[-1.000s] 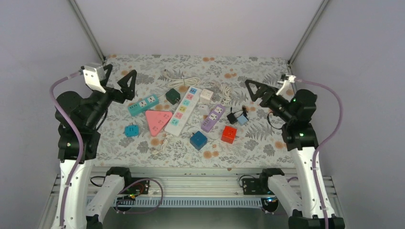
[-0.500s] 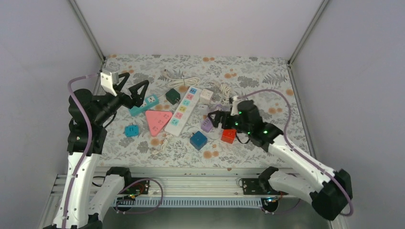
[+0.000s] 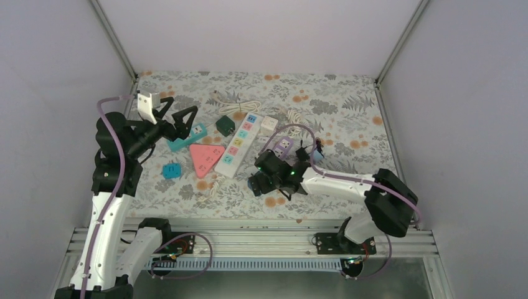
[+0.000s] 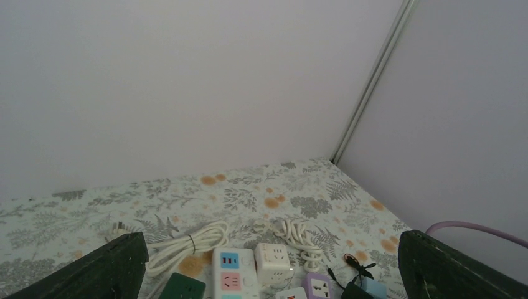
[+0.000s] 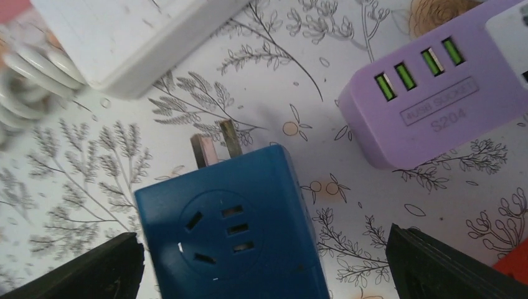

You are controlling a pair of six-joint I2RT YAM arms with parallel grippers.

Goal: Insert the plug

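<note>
The plug to be inserted looks to be the dark blue plastic cube adapter (image 5: 230, 224) with two flat metal prongs. It lies on its side just off the near end of the long white power strip with coloured sockets (image 3: 238, 144), and its prongs point back towards that strip. It should prove light and rigid, with smooth moulded faces that could slip or twist under a shallow pinch. The safest hold is probably across two opposite flat sides at mid-body, clear of both the prongs and the socket face. Since the prongs lie level with the table, the cube will likely need tipping before it can enter a socket. The right gripper (image 5: 264, 265) hangs directly over the cube with its jaws spread wide on either side, holding nothing. The left gripper (image 3: 177, 112) is raised off the strip's left side, equally wide and empty. A lilac plastic strip with USB ports (image 5: 429, 93) lies just to the right of the white strip. The surface is a pale cloth printed with grey ferns and orange flowers (image 3: 348, 106), probably soft enough to let a pushed cube slide or snag. Plain pale walls meeting at metal corner posts (image 4: 373, 81) enclose the space behind the strip.
</note>
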